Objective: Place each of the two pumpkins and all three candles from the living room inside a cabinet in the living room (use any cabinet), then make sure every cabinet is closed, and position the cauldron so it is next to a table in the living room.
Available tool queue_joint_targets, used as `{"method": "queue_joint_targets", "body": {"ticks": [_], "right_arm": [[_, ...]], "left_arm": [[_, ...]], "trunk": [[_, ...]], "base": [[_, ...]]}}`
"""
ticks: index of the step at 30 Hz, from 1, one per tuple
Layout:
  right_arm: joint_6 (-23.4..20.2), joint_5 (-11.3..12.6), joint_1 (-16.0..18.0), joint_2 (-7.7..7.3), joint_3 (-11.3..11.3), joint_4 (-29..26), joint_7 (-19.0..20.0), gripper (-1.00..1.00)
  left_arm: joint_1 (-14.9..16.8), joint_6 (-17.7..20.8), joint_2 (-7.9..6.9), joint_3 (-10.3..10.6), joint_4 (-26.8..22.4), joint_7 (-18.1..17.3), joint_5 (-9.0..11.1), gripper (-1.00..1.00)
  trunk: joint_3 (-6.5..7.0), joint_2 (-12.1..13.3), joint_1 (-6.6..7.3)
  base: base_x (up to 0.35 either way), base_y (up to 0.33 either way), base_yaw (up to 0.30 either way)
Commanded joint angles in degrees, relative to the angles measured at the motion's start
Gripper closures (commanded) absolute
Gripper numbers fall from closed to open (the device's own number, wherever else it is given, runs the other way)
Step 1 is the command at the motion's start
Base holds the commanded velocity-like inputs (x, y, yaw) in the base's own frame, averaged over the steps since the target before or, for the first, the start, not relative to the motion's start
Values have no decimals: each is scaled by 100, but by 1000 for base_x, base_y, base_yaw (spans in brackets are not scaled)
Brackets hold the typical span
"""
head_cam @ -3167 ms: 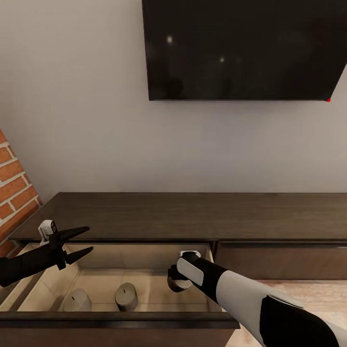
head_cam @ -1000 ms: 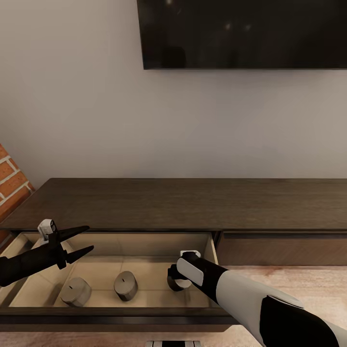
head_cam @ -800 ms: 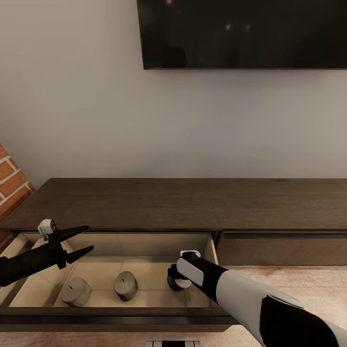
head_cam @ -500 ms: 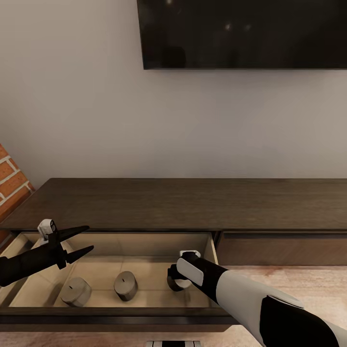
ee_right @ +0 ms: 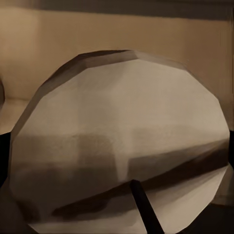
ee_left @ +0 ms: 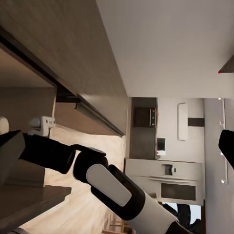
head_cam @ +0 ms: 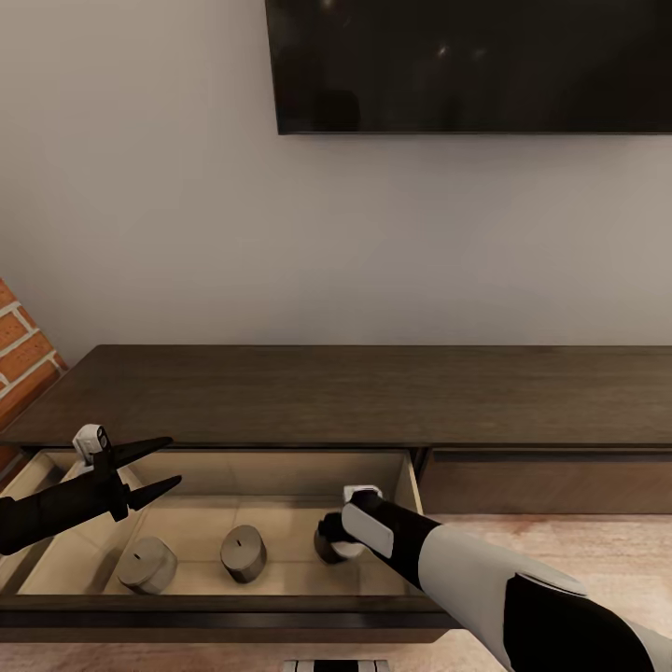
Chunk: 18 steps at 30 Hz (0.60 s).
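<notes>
Down in the open drawer (head_cam: pixel 397 485) of the long low dark brown wood cabinet (head_cam: pixel 373 397), the right hand (head_cam: pixel 329 541) reaches with its white and black arm (head_cam: pixel 467 579) over the front edge. It is at a short squat pale beige-grey candle (head_cam: pixel 329 549), which the wrist mostly hides in the head view. In the right wrist view this candle (ee_right: pixel 119 141) is very near and large, its flat round top with the dark wick facing the camera. Dark finger parts are just visible at both edges, so the hand seems to close around it, but I cannot tell this for sure.

Two more candles of the same kind stand on the pale beige floor of the drawer, to the left of the first: the middle candle (head_cam: pixel 244 553) and the left candle (head_cam: pixel 147 564). They are apart from each other and upright. So I count three candles, all in one drawer.

Above the left end of the drawer hangs the left hand (head_cam: pixel 163 464), black, with its two pointed fingers (head_cam: pixel 149 448) spread wide and nothing between them.

A second drawer front (head_cam: pixel 551 481) on the right is shut. Behind the cabinet is a pale wall with a large black television (head_cam: pixel 467 65), and at the left edge some red brick (head_cam: pixel 23 350).
</notes>
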State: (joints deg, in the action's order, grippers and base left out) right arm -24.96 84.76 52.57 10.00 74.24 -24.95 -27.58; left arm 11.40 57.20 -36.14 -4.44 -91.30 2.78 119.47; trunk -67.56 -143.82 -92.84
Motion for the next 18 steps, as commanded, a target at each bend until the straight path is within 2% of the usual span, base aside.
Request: {"method": "queue_joint_targets", "body": {"ticks": [1,4,6,18], "right_arm": [[83,53,8,0,96,-4,-37,-100],[419,-70,8,0,455,0,-40,-100],[578,-138,8,0,596,42,-38,-100],[879,-204,8,0,722,157,24,-100]], "left_arm": [[3,19,0,-4,-1,29,32,-100],[3,19,1,-4,1,29,32,-100],[3,19,2,-4,3,29,32,-100],[3,19,1,-4,-1,29,32,-100]], "trunk": [[-5,-2,1],[-5,-2,1],[-5,-2,1],[-5,-2,1]], "base": [[0,0,0],[0,0,0],[0,0,0],[0,0,0]]}}
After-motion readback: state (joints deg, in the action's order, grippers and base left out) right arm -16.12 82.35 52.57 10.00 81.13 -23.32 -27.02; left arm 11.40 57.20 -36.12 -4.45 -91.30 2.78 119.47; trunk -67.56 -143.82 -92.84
